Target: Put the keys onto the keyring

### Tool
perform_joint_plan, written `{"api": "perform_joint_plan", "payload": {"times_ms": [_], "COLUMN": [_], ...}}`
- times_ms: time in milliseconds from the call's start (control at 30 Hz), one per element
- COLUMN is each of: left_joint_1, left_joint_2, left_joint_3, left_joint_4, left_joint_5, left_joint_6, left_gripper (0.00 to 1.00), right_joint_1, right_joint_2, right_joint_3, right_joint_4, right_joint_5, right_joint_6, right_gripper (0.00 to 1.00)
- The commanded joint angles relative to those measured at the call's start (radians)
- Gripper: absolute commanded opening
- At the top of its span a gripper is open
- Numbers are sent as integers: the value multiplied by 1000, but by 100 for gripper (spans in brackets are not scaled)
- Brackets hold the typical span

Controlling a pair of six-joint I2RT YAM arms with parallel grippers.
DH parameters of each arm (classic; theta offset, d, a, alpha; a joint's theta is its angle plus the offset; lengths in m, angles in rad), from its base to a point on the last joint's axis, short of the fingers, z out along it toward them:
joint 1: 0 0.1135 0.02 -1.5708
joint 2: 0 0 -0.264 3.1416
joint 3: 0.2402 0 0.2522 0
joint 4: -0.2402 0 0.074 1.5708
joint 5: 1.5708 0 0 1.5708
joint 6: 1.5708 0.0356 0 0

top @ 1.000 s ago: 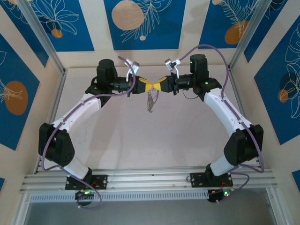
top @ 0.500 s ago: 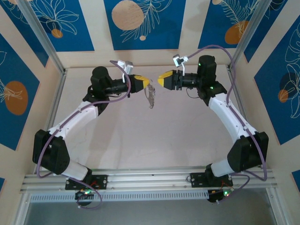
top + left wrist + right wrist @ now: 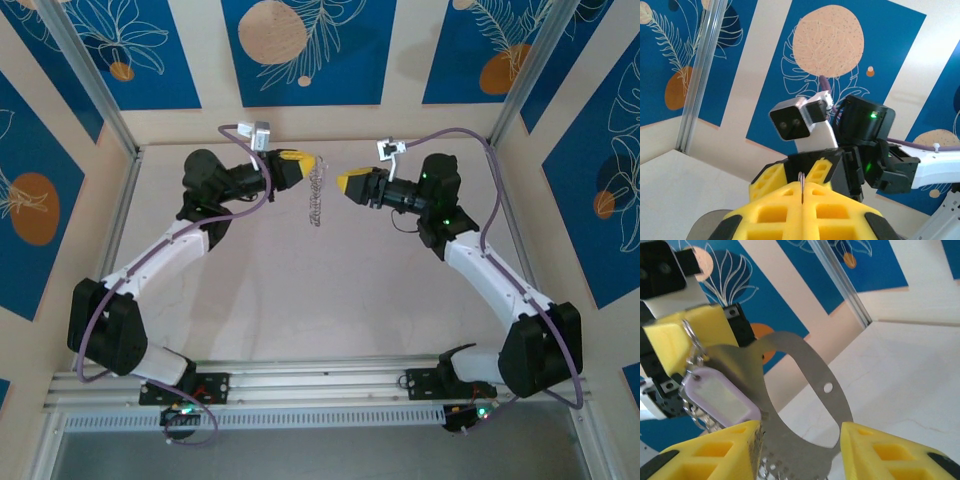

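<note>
Above the table [image 3: 300, 300], the left gripper [image 3: 311, 164] is clamped on the keyring [image 3: 317, 200], which hangs with keys [image 3: 720, 397] threaded on it. The right gripper [image 3: 346, 183] stands open just beside. Threading looks complete; setting the keyring down is likely what is left.

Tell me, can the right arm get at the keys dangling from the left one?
Probably yes. The keys hang in mid-air from the left fingers, and the open right fingers face them close by, with nothing in between.
</note>
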Motion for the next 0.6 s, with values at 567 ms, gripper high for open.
{"api": "perform_joint_plan", "payload": {"times_ms": [567], "left_joint_1": [-31], "left_joint_2": [20], "left_joint_3": [-8], "left_joint_4": [61], "left_joint_5": [-10], "left_joint_6": [-5], "left_gripper": [0], "right_joint_1": [58], "right_joint_2": [-26], "right_joint_3": [39], "right_joint_4": [104], "right_joint_5": [81], "right_joint_6": [26], "right_gripper": [44]}}
